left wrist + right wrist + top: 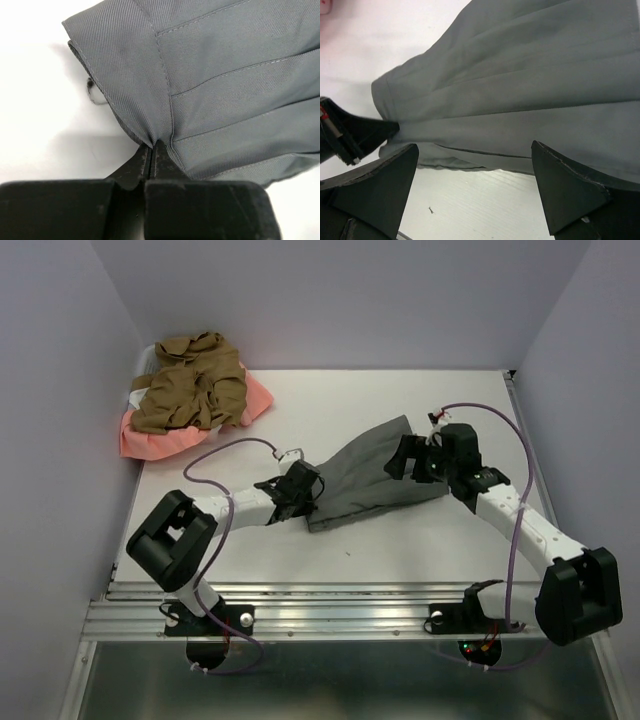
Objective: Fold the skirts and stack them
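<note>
At mid-table we find the grey skirt [368, 478], lying flat and slanted from near left to far right. At its near-left end we locate the left gripper [303, 490]; the left wrist view shows its jaws pressed together on a pinch of the skirt's stitched edge, with folds of cloth gathering at the tips. At the far-right end we locate the right gripper [408, 462]; the right wrist view shows its jaws well apart, with the cloth spread beyond the fingers [380, 185]. We cannot tell whether those fingers touch the cloth. Toward the far-left corner of the table [430, 540], well apart from the grey skirt, the tan skirt [190, 388] lies crumpled on top of the pink skirt [150, 443].
</note>
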`<state>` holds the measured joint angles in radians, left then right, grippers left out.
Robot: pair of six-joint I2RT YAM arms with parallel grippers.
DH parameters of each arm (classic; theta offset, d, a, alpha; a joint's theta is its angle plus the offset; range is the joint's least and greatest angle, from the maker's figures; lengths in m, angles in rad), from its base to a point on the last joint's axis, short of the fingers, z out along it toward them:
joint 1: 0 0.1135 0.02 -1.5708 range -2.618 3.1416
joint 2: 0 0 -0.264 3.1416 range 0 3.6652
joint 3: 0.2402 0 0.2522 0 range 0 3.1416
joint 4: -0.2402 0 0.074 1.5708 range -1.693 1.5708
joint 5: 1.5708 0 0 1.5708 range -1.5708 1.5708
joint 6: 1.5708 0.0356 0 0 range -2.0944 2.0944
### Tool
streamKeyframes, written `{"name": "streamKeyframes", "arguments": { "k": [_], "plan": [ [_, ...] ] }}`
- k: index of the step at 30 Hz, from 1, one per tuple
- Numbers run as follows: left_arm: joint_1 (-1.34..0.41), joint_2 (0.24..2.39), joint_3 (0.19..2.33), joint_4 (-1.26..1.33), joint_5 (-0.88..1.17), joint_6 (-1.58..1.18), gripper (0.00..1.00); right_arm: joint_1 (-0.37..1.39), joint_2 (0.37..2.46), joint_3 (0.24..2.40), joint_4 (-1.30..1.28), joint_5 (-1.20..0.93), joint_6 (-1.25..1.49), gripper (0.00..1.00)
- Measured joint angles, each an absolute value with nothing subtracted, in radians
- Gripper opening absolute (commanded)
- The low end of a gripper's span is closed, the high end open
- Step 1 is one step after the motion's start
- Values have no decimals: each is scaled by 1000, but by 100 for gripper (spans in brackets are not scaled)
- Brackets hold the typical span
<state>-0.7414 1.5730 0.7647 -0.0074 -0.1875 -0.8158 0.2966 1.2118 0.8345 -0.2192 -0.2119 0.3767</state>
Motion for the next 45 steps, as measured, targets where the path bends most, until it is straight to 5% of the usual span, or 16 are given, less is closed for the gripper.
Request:
{"name": "streamKeyframes", "arguments": {
  "k": [14,16,19,20,21,29,45],
  "plan": [
    [-608,1725,1047,-142,-228,-361,0,525,1525,791,263,22,525,99],
    [-607,1725,1053,-155,-207,-347,0,525,1570,804,308,91,526,86],
    [-607,1725,1056,-177,-178,-336,0,526,1624,842,347,171,503,53],
    [-607,1725,1058,-184,-171,-335,0,527,1641,856,364,197,486,35],
    [-607,1725,1059,-189,-168,-334,0,529,1648,862,374,208,470,28],
    [-600,1710,1063,-223,-138,-344,0,538,1660,867,434,212,410,2],
    [-596,1600,1082,-250,-96,-354,0,562,1859,868,479,89,450,1]
  ]
}}
